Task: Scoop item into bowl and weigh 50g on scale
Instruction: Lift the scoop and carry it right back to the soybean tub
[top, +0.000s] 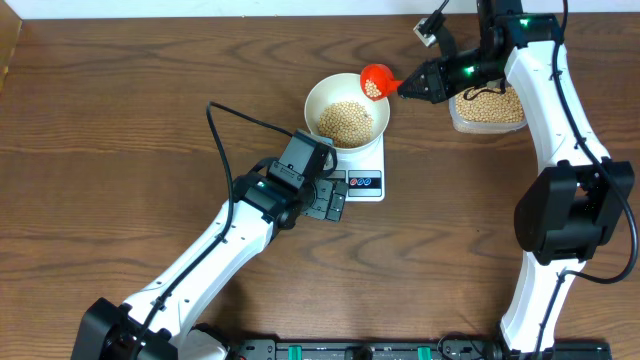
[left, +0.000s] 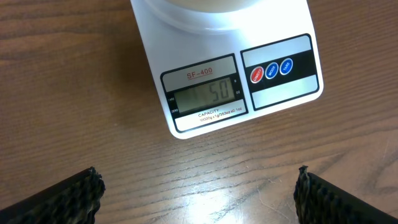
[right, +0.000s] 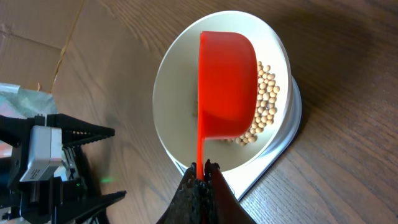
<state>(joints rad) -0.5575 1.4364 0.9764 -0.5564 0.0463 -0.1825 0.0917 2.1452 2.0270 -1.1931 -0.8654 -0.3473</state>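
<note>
Right gripper (right: 200, 169) clamps the red plastic scoop (right: 227, 87) over the round white bowl (right: 171, 93) of tan beans (right: 267, 93); left gripper (left: 198, 186) gapes before the white rectangular scale (left: 205, 93).

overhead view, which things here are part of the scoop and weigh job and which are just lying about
Part of the job:
- bowl holding beans
- scale under the bowl
- red scoop, held in the right gripper
- tub of beans
- left gripper, open, facing the scale

Just lying about:
- cardboard past the table edge
</note>
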